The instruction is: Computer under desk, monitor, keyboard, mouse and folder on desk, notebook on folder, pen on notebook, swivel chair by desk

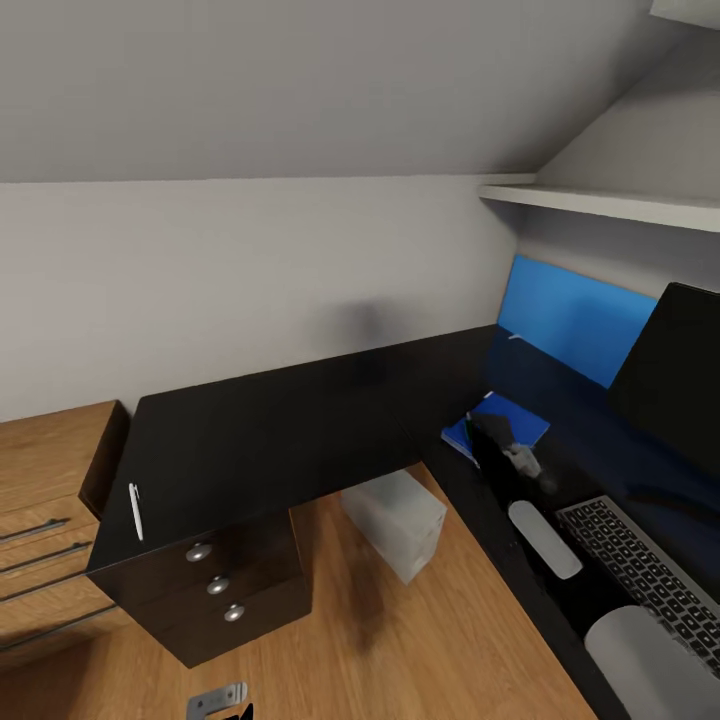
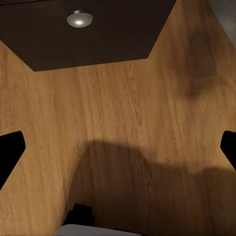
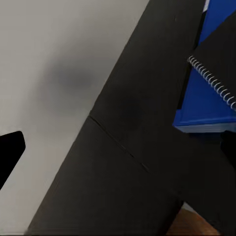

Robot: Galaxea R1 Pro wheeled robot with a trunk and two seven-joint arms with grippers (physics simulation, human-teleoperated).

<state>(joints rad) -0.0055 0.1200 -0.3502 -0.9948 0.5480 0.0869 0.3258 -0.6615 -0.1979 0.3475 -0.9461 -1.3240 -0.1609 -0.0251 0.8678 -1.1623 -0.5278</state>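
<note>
The black L-shaped desk [image 1: 300, 420] carries the white pen [image 1: 135, 511] at its left end. The blue folder [image 1: 520, 420] lies near the inner corner, with the dark spiral-bound notebook [image 3: 221, 59] on top of the folder [image 3: 204, 105]. My right gripper [image 1: 485, 425] hovers over them, open [image 3: 120, 147] and holding nothing. The keyboard [image 1: 655, 575] and the black monitor [image 1: 670, 385] stand on the desk's right wing. The pale computer [image 1: 397, 520] sits on the floor under the desk. My left gripper [image 2: 120, 147] hangs open over the wood floor. The mouse and swivel chair are out of view.
A black three-drawer unit [image 1: 218, 585] supports the desk's left end; its knob [image 2: 79, 19] is in the left wrist view. A wooden dresser [image 1: 45, 520] stands at the far left. A blue wall panel [image 1: 575, 315] and a white shelf [image 1: 610, 205] are behind the desk.
</note>
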